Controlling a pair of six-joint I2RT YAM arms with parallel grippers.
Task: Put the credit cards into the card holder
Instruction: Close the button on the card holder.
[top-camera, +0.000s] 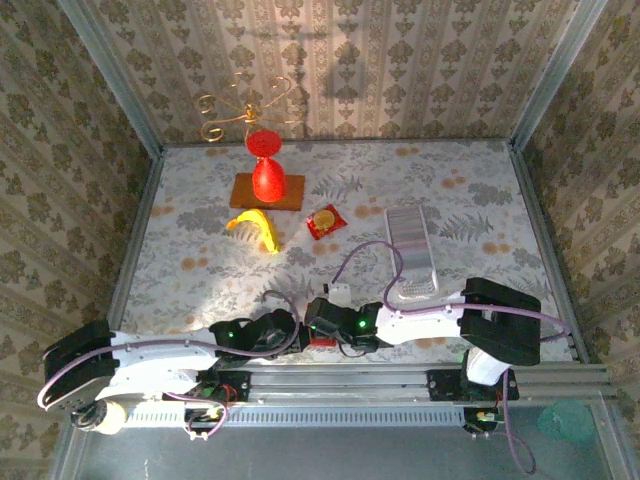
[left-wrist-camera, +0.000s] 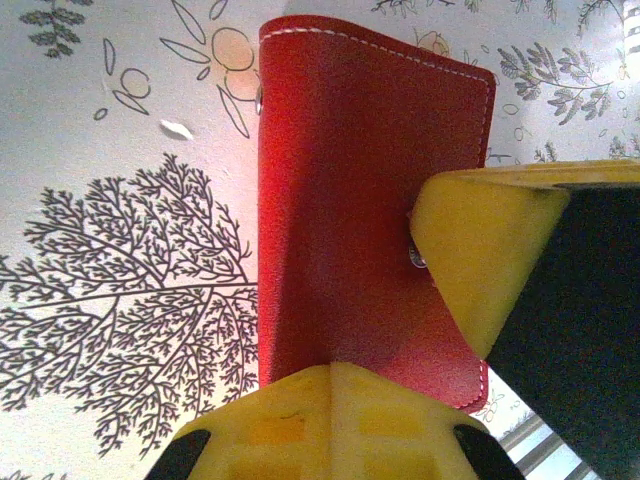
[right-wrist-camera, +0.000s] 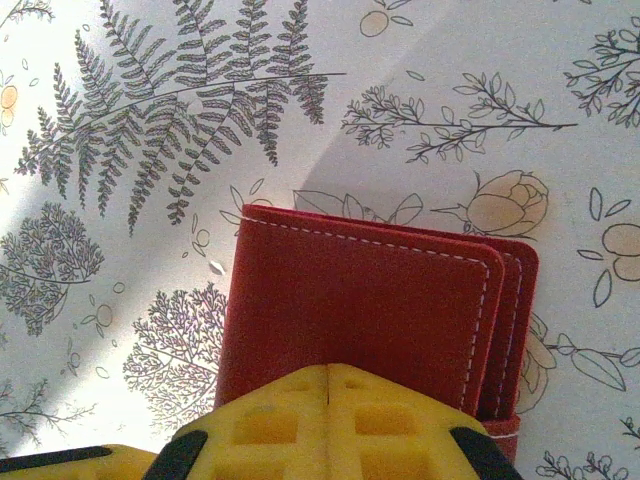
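Two arms converge at the near edge of the counter (top-camera: 200, 215), whose pale covering is printed with grey ferns, trees and faded orange blossoms. Damask-patterned walls (top-camera: 400, 60) and a metal frame (top-camera: 130, 240) close it in.

The card holder (right-wrist-camera: 350, 300) lies flat there, folded closed, between the two arm tips. It is grained dark-red leather with white stitching. The right wrist view shows its layered leaves stacked at one edge, and the left wrist view shows a small metal stud on the cover.

The left tool (left-wrist-camera: 330, 378) has its yellow fingers pressed together over the holder's edge with nothing between them. The right tool (right-wrist-camera: 328, 378) is closed the same way.

From overhead, a pale, ribbed-looking tray lies farther back on the right, well apart from the holder. A glossy red vase (top-camera: 265, 178) stands on a brown board (top-camera: 290, 195), near a red sachet (top-camera: 325, 221).
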